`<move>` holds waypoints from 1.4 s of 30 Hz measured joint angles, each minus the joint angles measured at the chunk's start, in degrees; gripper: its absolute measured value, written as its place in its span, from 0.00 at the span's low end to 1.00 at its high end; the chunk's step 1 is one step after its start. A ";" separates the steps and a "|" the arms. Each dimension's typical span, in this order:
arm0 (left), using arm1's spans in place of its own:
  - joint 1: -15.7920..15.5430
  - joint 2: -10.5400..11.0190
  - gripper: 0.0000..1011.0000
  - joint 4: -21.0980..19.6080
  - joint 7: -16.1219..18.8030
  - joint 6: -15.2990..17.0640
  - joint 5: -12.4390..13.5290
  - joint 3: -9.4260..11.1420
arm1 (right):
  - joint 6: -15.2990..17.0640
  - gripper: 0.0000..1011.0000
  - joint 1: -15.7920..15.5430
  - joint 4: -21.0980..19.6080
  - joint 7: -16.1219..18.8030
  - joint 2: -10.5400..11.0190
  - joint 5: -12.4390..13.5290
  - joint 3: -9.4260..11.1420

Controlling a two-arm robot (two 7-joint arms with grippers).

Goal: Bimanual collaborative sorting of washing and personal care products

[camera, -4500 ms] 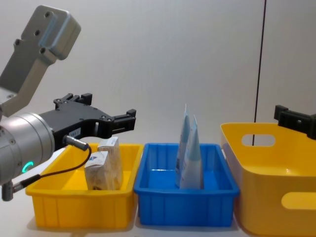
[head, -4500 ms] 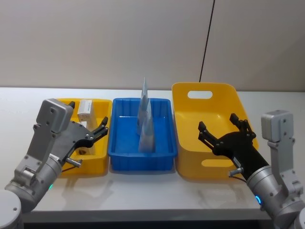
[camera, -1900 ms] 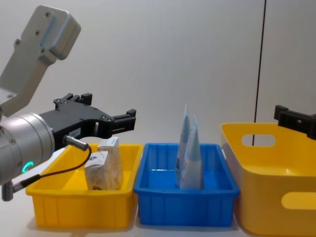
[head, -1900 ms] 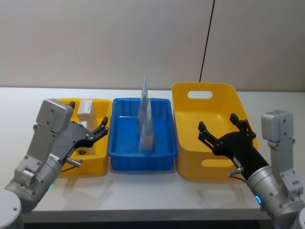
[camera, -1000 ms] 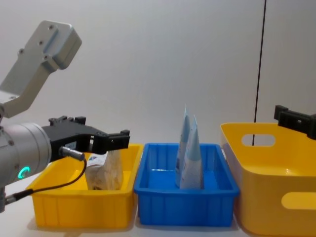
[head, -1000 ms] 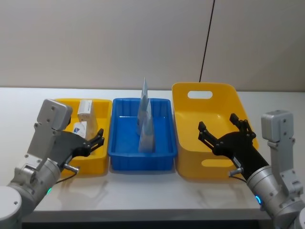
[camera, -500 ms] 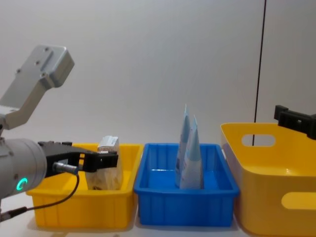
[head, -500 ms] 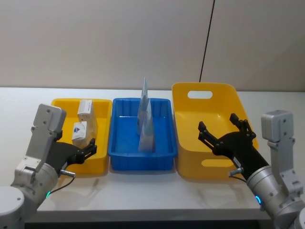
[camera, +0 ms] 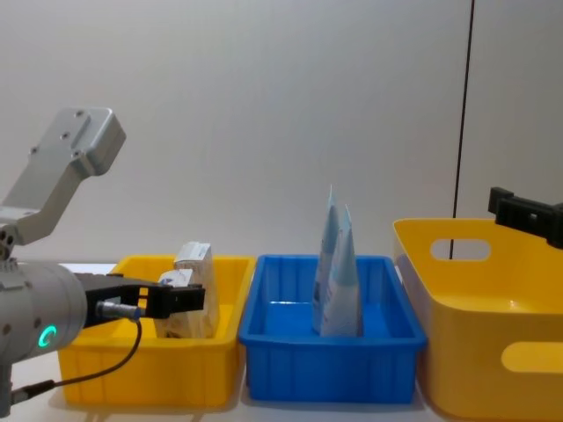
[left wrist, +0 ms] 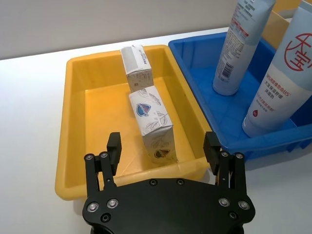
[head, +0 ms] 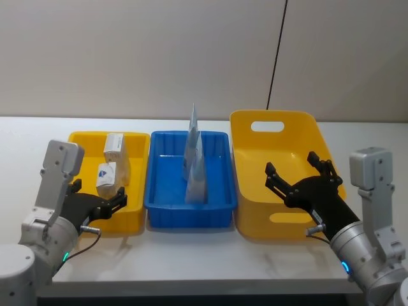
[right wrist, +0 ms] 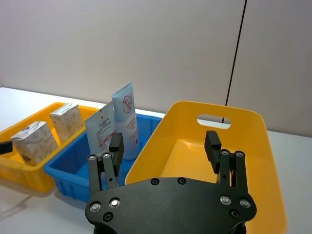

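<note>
Two claws sit nearest the robot. The left claw is the one that just changed: approx a sec ago it hung over the small yellow bin, and now it has dropped and pulled back to the bin's near edge. Its fingers are wide apart w/ nothing between them. The right claw hasn't budged. It hovers over the near part of the large yellow bin, fingers also spread, carrying nothing.

Meaning for the task, as I judge it: the left arm is lining up w/o a load to grasp the near carton, so the carton side isn't finished. No product lies loose on the surface that I can see, but sorting still has to be done.

Count, near to far:
- Cartons: 2, both in the small yellow bin on the left. The near carton and the far carton stand in line, close to or touching each other; can't tell which.
- Squeeze tubes: 2, both in the blue bin in the middle, upright on their caps. The near tube is just in front of the far tube.
- Bins: 3 in a row, i.e. small yellow left, blue mid, large yellow right. I see no product in the large one.
</note>
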 joint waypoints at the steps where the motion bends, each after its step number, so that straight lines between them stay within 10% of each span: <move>1: -0.14 -0.08 0.99 0.21 -0.09 0.02 -0.06 -0.04 | 0.00 0.99 0.00 0.00 0.00 0.00 0.00 0.00; 42: -9.09 -4.72 0.99 14.15 -1.70 -0.97 1.58 -1.01 | 0.00 0.99 0.00 0.00 0.00 0.00 0.00 0.00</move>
